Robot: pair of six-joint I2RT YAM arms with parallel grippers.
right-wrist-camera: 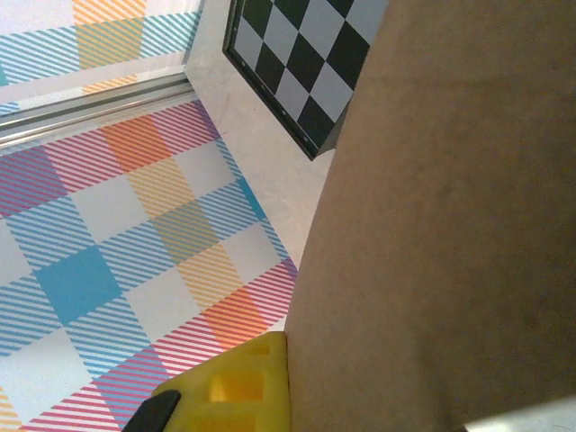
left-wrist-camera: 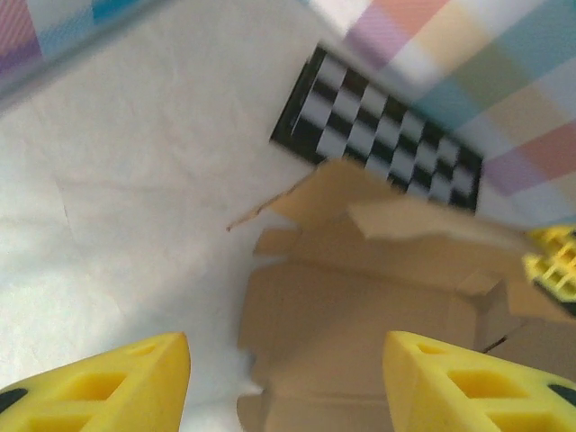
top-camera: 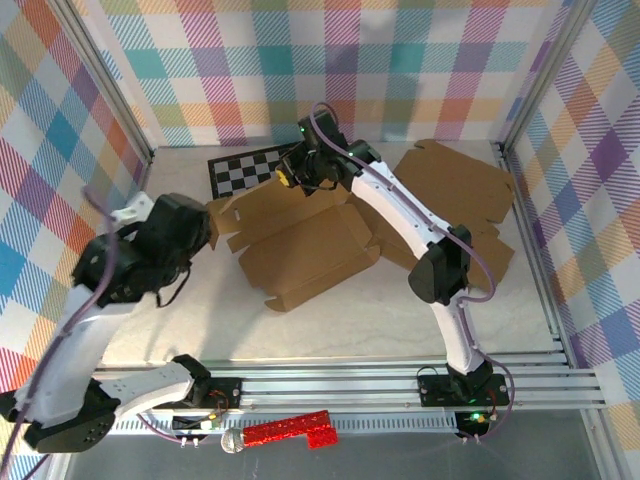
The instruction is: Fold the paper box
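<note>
Paper box (top-camera: 300, 245) just fwd of L hand (left-wrist-camera: 286, 355); R hand (top-camera: 290, 172) at its far flap.
L hand fingers apart, empty, nearer box's end flaps; R hand pinched shut on flap; box on worktop (top-camera: 180, 330), long axis running away from L hand.

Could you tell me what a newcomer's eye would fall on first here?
The half-folded paper box sprawls brown in the middle of the table, against loud plaid walls. The right end effector pinches its far flap beside a checkerboard, while the left end effector faces its left edge, jaws open.
</note>
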